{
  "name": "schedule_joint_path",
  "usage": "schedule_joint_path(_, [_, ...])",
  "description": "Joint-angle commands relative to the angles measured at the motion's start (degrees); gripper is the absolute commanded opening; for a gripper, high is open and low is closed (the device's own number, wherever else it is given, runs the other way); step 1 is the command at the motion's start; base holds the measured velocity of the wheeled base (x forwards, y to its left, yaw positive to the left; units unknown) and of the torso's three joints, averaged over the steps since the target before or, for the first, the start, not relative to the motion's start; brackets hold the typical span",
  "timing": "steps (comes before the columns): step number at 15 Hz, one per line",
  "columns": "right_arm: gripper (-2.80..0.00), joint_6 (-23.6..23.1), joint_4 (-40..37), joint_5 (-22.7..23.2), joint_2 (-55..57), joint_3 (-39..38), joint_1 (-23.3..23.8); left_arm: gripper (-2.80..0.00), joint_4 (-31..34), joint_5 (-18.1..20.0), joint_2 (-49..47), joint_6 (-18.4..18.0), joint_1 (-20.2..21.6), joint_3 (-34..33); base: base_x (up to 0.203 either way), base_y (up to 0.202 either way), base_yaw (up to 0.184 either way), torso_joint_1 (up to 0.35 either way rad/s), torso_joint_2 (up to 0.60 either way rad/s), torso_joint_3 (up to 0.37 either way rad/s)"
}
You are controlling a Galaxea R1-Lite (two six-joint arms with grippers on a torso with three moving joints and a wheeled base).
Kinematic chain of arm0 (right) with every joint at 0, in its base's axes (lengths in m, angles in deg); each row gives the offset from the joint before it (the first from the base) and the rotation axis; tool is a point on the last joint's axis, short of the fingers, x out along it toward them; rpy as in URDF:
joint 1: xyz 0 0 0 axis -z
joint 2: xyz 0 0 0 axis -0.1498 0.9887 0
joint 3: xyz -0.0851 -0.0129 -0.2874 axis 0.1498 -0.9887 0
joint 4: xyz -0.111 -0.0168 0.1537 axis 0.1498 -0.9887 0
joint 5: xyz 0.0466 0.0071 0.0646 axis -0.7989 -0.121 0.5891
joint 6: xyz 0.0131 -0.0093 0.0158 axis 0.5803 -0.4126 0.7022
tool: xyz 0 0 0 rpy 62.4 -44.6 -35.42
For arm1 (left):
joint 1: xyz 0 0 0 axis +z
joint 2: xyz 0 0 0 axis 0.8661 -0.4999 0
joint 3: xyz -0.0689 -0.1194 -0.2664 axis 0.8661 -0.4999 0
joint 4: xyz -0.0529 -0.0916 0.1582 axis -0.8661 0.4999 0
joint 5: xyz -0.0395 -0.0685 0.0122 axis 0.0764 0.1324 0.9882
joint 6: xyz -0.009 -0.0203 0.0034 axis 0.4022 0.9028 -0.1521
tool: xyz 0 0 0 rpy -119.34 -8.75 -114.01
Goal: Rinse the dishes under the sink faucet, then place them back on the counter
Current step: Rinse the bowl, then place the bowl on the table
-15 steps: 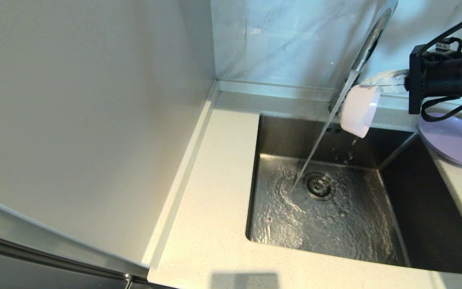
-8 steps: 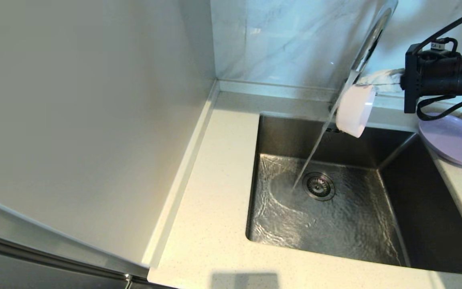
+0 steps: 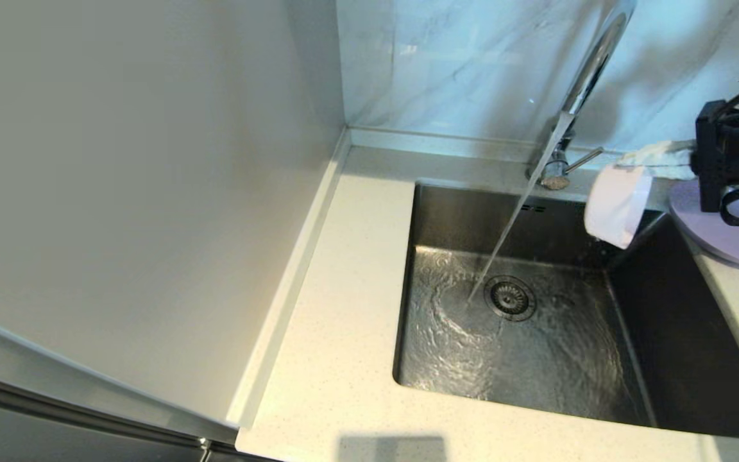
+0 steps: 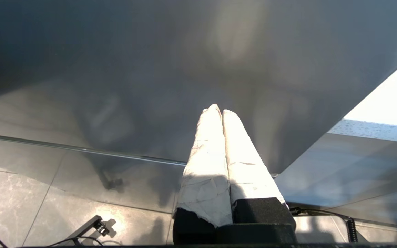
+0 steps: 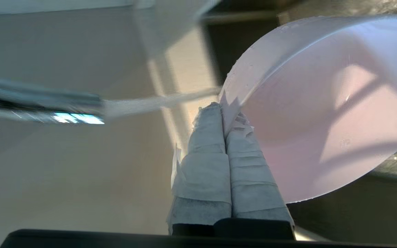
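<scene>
1. Your right gripper (image 3: 648, 168) is hovering over the far right corner of the sink (image 3: 684, 346), reaching in from the right edge of the head view.
2. Its wrapped fingers (image 5: 212, 144) are pinching together on the rim of the bowl (image 3: 617, 203), one on each side of the wall, with nothing but that rim between them.
3. The bowl is hanging tipped on its side off the fingertips, its mouth facing back toward your wrist camera, where its pale pink inside is showing.
4. Drops are clinging along the bowl's rim in the right wrist view.
5. The water stream (image 3: 510, 221) is running to the left of your gripper, apart from the bowl, slanting down from the faucet (image 3: 591, 61).
6. The stream is landing just beside the drain (image 3: 509, 298), and the sink floor around it is rippling with water.
7. The plate (image 3: 729, 240) is lying flat on the counter (image 3: 344, 308) directly under your right wrist, its near edge overhanging the sink's rim.
8. The faucet's lever (image 3: 584, 158) is sticking out toward your bowl, close to it but not touching.
9. Your left gripper (image 4: 222, 112) is sitting parked away from the sink, out of the head view, fingers pressed together on nothing, pointing at a grey panel (image 4: 150, 69).
</scene>
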Motion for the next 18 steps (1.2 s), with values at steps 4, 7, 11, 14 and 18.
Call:
schedule_joint_path(4, [-2.8,-28.6,0.1,-8.9,-12.2,-8.0,1.6,-2.8,0.0,0.0,0.0,0.0,0.0,0.0,0.0,0.0,0.0,0.0,0.0,0.0])
schedule_joint_path(7, [-2.8,-38.0,1.2,-10.0,-16.6,-8.0,-0.1,-2.8,0.0,0.0,0.0,0.0,0.0,0.0,0.0,0.0,0.0,0.0,0.0,0.0])
schedule_joint_path(11, [-2.8,-26.8,12.4,-9.5,-20.2,-4.7,-5.6,-2.8,0.0,0.0,0.0,0.0,0.0,0.0,0.0,0.0,0.0,0.0,0.0,0.0])
schedule_joint_path(14, [-2.8,-21.1,11.0,-9.9,-21.2,-4.7,-6.3,-2.8,0.0,0.1,0.0,0.0,0.0,0.0,0.0,0.0,0.0,0.0,0.0,0.0])
schedule_joint_path(18, [-2.8,-24.4,8.7,-12.2,-23.7,-19.3,-6.4,-2.8,0.0,0.0,0.0,0.0,0.0,0.0,0.0,0.0,0.0,0.0,0.0,0.0])
